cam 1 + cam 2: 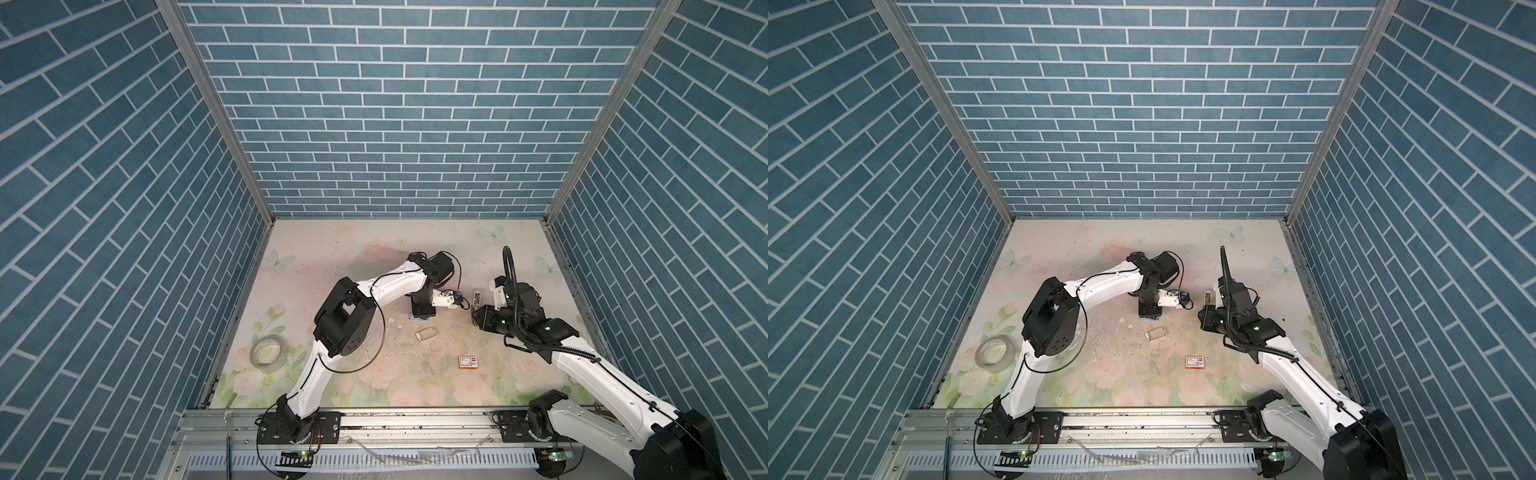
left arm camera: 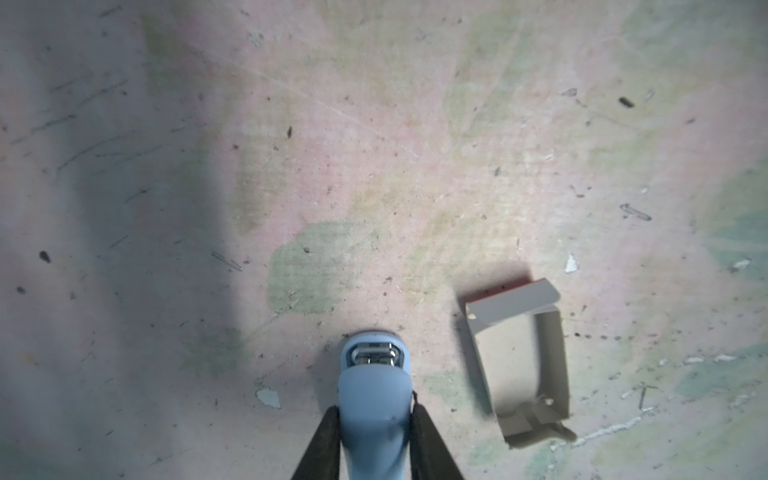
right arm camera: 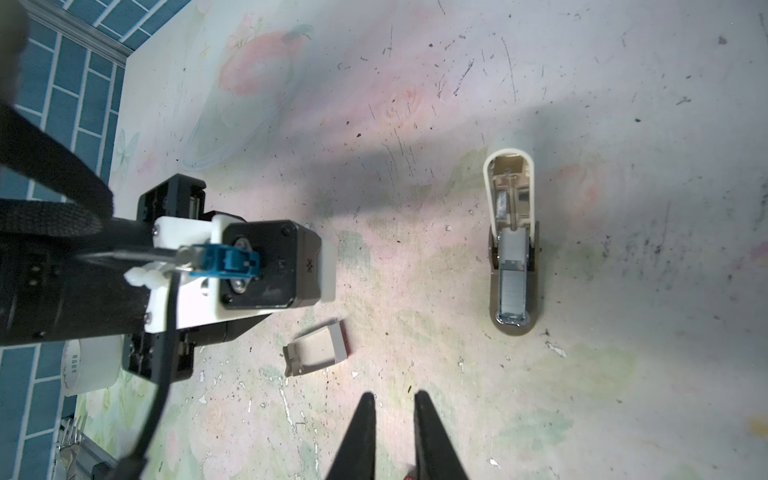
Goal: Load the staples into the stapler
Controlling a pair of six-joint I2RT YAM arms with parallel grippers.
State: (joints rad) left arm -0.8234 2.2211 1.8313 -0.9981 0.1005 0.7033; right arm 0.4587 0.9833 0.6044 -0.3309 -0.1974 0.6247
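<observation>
Staples show only in your right wrist view — a grey strip seated in the open stapler, long axis along its body, lid end away from your right hand, parted and empty. Left wrist view shows your left hand clenched on a blue tool — pale tray beside it

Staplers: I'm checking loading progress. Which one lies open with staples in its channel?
The cream stapler lying on the table, top swung back, grey staples in its channel. The blue stapler sits in the left gripper.
</observation>
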